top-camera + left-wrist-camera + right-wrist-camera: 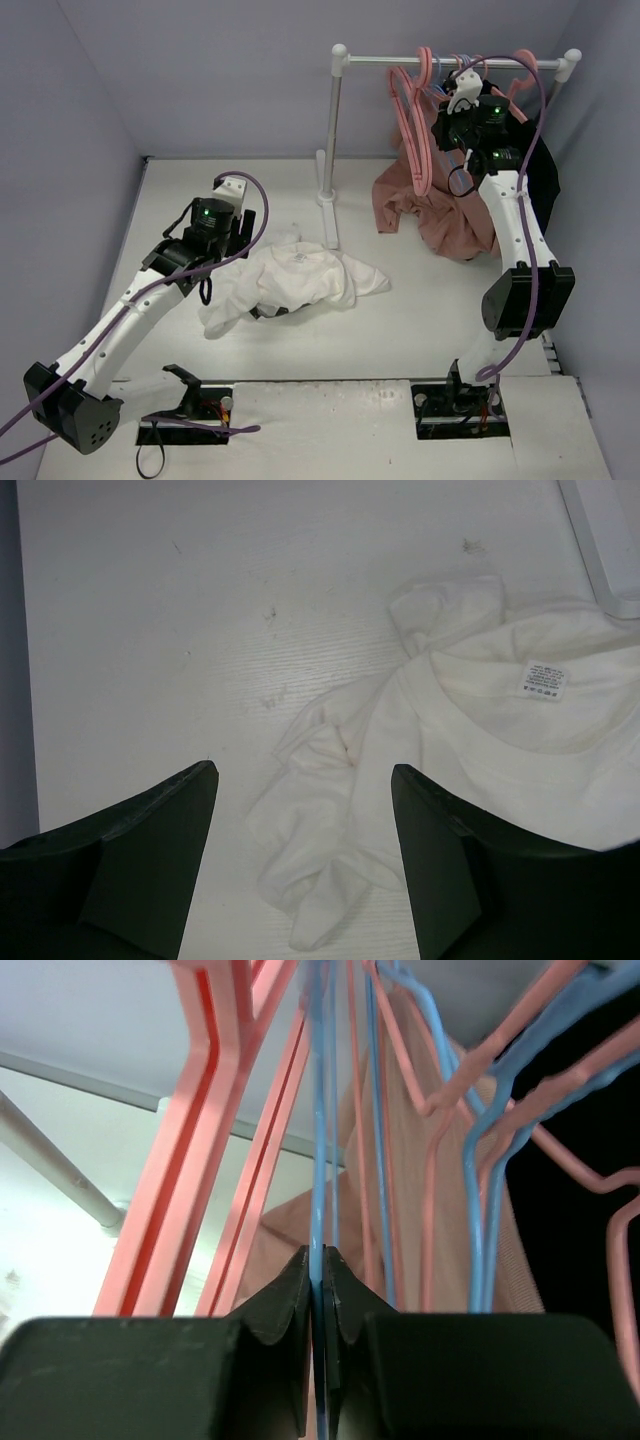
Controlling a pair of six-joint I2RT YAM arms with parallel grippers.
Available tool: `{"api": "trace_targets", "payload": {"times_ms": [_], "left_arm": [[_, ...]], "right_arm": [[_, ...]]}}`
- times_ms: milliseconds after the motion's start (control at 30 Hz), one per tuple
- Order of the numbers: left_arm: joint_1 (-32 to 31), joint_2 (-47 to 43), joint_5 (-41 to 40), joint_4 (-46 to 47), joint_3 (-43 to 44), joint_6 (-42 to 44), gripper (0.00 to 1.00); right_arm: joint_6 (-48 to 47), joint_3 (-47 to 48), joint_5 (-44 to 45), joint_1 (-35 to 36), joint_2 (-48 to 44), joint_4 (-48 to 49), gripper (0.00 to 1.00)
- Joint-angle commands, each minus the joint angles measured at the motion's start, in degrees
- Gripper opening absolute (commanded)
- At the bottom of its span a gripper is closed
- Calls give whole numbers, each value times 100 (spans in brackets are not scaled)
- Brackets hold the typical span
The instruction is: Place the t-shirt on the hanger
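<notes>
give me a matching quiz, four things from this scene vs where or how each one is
1 t-shirt
2 blue hanger
3 left claw
4 pink top

a open, holding nothing
b hanging in folds below the rail
c crumpled on the table
d pinched in the right claw

Pairs: 1-c, 2-d, 3-a, 4-b

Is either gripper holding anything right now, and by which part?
The right gripper is shut on the thin light-blue wire hanger, pinching a straight run of its wire. The left gripper holds nothing, open above the white cotton t-shirt.
</notes>
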Motion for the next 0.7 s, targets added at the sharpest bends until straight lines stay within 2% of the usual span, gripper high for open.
{"api": "trace_targets", "payload": {"times_ms": [0,133,267,467,600,667], "left_arm": [[39,9,54,180,55,62,66],[39,-34,41,171,54,62,66],[39,-55,48,180,53,62,66],[48,-47,83,163,63,46,66],[48,-38,92,171,61,36,66],[48,-31,99,179,69,23,66]], "right_arm": [[-178,438,83,47,-382,426,0],[-291,374,276,96,-781,426,0],[-273,-85,430,98,-1289,426,0],[-175,-1212,813,191,-2121,442,0],[79,-2346,1382,449,-2832,443,0],[243,-2811,1388,493,-3184,434,0]]}}
